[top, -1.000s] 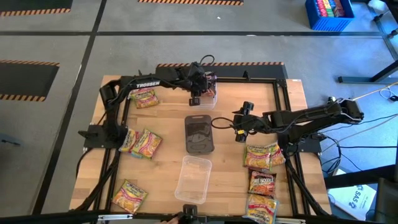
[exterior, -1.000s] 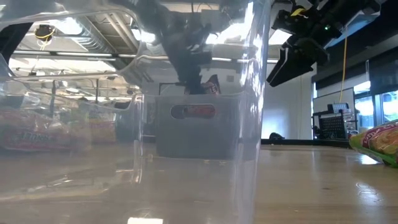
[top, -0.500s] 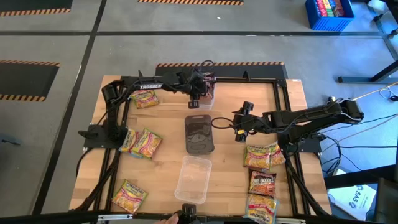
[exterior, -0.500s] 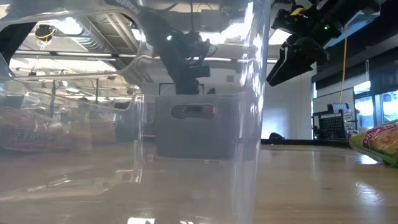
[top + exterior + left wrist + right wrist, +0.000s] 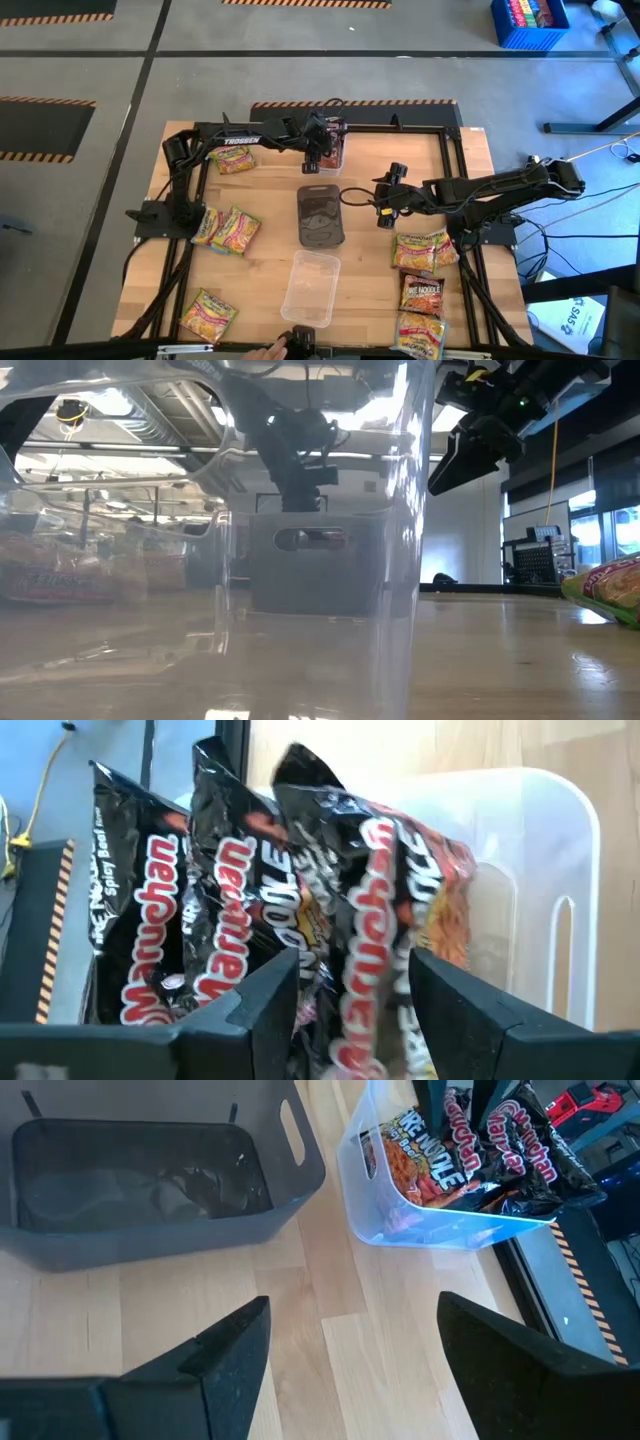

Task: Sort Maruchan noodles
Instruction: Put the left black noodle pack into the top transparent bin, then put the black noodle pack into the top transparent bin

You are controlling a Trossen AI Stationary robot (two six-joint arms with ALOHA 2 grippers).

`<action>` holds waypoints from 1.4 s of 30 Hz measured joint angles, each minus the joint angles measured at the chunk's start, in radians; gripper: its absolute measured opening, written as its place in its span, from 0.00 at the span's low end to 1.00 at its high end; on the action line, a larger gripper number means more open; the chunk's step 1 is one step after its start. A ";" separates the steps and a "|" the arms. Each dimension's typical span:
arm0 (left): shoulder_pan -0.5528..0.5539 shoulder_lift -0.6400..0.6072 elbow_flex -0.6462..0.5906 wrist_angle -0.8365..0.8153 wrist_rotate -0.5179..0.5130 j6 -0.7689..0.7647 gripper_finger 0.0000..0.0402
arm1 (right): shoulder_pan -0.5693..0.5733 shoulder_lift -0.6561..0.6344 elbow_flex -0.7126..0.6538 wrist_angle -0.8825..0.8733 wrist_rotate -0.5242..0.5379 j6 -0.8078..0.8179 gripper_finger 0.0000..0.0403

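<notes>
High view: left pincer (image 5: pixel 318 152) over a clear plastic bin (image 5: pixel 334 160) of dark brown-red Maruchan noodle packets (image 5: pixel 240 910) at upper centre of the wooden table (image 5: pixel 370 290).
Left wrist view shows that pincer's two dark fingers (image 5: pixel 270 1010) parted, a packet standing between them in the bin, and whether they grip it cannot be told. Right pincer (image 5: pixel 384 203) hangs right of centre, just beside a dark grey rectangular bin (image 5: pixel 321 216), its fingers (image 5: pixel 225 1350) spread wide and holding nothing. A second clear plastic tray (image 5: pixel 310 287) lies below the grey bin. Yellow-pink noodle packets (image 5: pixel 227 229) lie at the left, with another (image 5: pixel 233 158) upper left and one (image 5: pixel 208 314) lower left; more packets (image 5: pixel 424 250) sit at the lower right, including a red one (image 5: pixel 421 293).
</notes>
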 joint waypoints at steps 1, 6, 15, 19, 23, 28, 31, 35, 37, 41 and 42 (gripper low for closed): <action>0.003 0.002 0.000 0.000 0.002 0.000 0.46 | 0.000 0.000 0.000 0.000 0.000 0.000 0.66; -0.003 0.007 0.000 -0.021 -0.013 -0.003 0.45 | 0.000 0.000 0.000 0.000 0.000 0.000 0.66; -0.086 -0.116 0.000 -0.062 -0.138 -0.072 0.45 | 0.001 0.000 -0.001 -0.003 -0.001 0.015 0.66; -0.117 -0.195 0.002 -0.114 -0.133 -0.175 0.45 | 0.000 0.000 -0.001 0.024 -0.044 0.050 0.66; -0.174 -0.272 0.001 -0.231 -0.130 -0.243 0.45 | 0.005 -0.016 -0.001 -0.046 -0.111 0.059 0.66; -0.266 -0.407 -0.119 -0.223 -0.077 -0.323 0.45 | 0.016 -0.058 -0.001 -0.179 -0.255 0.145 0.66; -0.328 -0.502 -0.257 -0.138 -0.079 -0.388 0.45 | 0.015 -0.082 -0.001 -0.209 -0.363 0.197 0.66; -0.426 -0.614 -0.432 0.028 -0.079 -0.459 0.45 | 0.027 -0.111 0.000 -0.221 -0.457 0.278 0.66; -0.480 -0.648 -0.503 0.125 -0.080 -0.487 0.45 | 0.056 -0.113 0.001 -0.207 -0.490 0.339 0.66; -0.588 -0.697 -0.627 0.255 -0.088 -0.554 0.45 | 0.168 -0.111 0.000 -0.170 -0.527 0.465 0.66; -0.616 -0.703 -0.652 0.272 -0.095 -0.569 0.45 | 0.203 -0.112 0.000 -0.153 -0.528 0.496 0.66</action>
